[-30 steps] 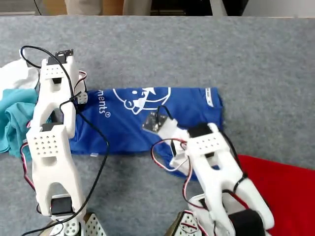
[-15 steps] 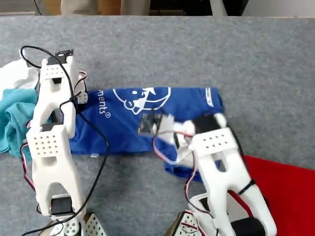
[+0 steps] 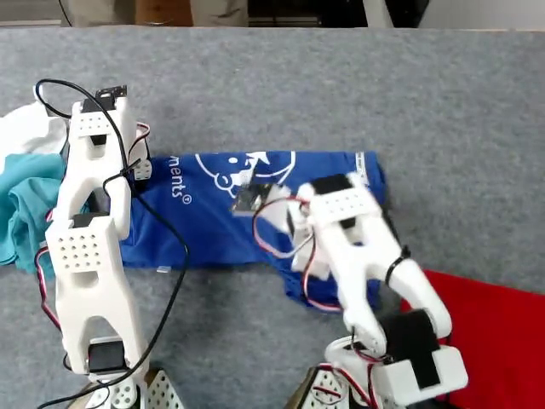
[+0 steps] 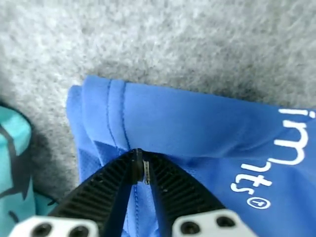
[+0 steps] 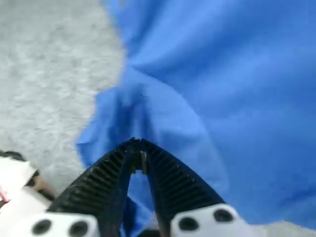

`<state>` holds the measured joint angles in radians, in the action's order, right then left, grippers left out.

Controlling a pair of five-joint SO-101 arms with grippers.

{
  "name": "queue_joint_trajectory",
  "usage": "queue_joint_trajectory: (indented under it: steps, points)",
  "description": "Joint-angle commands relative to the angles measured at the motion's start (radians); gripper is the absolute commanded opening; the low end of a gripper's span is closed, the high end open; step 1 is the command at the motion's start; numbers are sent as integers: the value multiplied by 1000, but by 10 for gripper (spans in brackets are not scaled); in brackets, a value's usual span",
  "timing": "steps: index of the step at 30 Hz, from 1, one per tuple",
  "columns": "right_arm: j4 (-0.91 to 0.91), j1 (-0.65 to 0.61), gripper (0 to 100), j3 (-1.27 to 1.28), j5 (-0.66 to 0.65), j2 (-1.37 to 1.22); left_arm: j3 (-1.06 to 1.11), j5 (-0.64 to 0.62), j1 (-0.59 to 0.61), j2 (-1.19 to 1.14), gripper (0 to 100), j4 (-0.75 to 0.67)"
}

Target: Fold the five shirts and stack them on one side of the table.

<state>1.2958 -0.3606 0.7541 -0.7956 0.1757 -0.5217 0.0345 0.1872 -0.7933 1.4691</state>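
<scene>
A blue shirt (image 3: 204, 217) with white print lies flat across the table's middle. The left arm (image 3: 89, 170) stands over its left end. There my left gripper (image 4: 141, 167) is shut on a folded blue edge beside the hem (image 4: 116, 113). The right arm (image 3: 349, 230) leans over the shirt's right half. My right gripper (image 5: 138, 159) is shut on a raised pinch of blue cloth (image 5: 163, 123). A loose blue flap (image 3: 311, 294) sticks out at the near edge under that arm.
A red shirt (image 3: 498, 332) lies at the near right corner. Teal (image 3: 21, 209) and white (image 3: 25, 128) shirts are bunched at the left edge, and the teal one (image 4: 12, 158) lies close to my left gripper. Bare grey table (image 3: 443, 102) spreads across the far side.
The right gripper has turned a little almost in place over the blue shirt, taking its pinched cloth along. The left arm has stayed still.
</scene>
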Motion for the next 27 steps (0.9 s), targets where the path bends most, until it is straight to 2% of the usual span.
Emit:
queue_joint_trajectory:
  steps: [1, 5, 8, 13, 15, 19, 22, 24, 27]
  points:
    - [-14, -74, 5, 76, 11, 104, -8, 14, 2, -7, 19, -54]
    - [-66, -99, 5, 139, 11, 147, -8, 14, 2, -7, 20, -52]
    - [-95, -56, 5, 130, 12, 143, -8, 14, 3, -5, 19, -52]
    - [12, 105, 5, -104, -12, 145, -11, 14, 3, 5, 19, -51]
    - [66, 168, 5, -249, -38, 139, -55, 15, 5, 39, 19, -5]
    - [63, 248, 5, -484, -40, 93, -207, 123, -3, 124, 19, 170]
    - [60, 263, 5, -625, -37, -47, -310, 167, -5, 156, 19, 276]
    - [60, 266, 5, -708, -8, -173, -307, 227, 5, 159, 19, 292]
    - [58, 271, 5, -843, 35, -378, -204, 387, 25, 142, 19, 290]
